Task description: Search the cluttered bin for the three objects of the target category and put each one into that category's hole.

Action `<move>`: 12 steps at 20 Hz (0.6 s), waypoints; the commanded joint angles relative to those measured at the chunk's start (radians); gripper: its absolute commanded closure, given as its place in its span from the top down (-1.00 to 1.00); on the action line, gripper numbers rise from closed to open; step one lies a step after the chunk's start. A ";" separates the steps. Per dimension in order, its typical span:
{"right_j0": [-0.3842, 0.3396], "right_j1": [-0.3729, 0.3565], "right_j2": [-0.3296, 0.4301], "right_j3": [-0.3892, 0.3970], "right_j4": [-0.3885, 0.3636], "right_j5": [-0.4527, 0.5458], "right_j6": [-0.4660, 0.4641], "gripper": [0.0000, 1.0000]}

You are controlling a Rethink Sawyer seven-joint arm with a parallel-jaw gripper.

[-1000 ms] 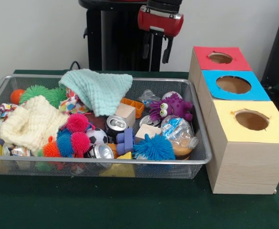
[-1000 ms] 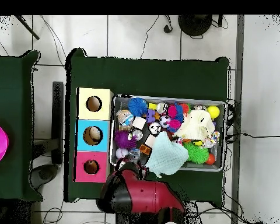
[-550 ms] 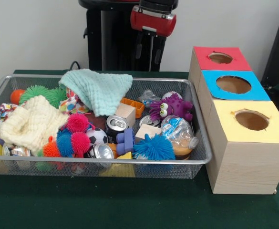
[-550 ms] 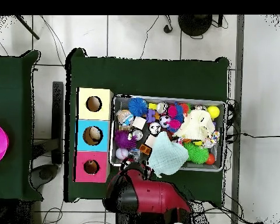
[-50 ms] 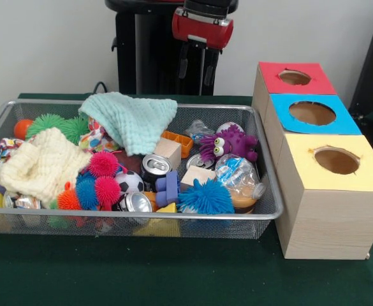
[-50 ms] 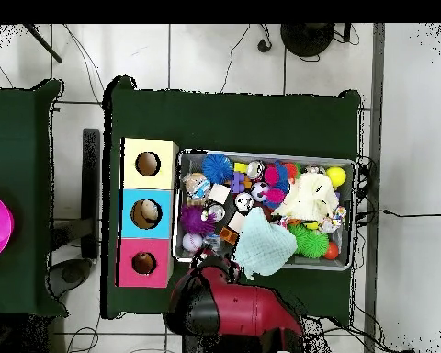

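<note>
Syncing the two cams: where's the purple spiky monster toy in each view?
Front view: purple monster toy lies in the right part of the mesh bin, near the back rim, closest to the blue-topped box.
Overhead view: it lies at the bin's left end, again beside the blue-topped box.
Shared landmark: the mint green cloth, at the bin's robot-side rim in both views.

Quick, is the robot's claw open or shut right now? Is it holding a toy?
Gripper: open, holding nothing, hanging above the back edge of the wire bin.
</note>
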 commanded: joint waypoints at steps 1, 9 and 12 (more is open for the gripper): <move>-0.016 0.025 0.051 -0.089 -0.047 -0.010 0.038 1.00; -0.003 0.033 0.040 -0.081 -0.043 -0.024 0.052 1.00; -0.005 0.035 0.043 -0.081 -0.043 -0.027 0.052 1.00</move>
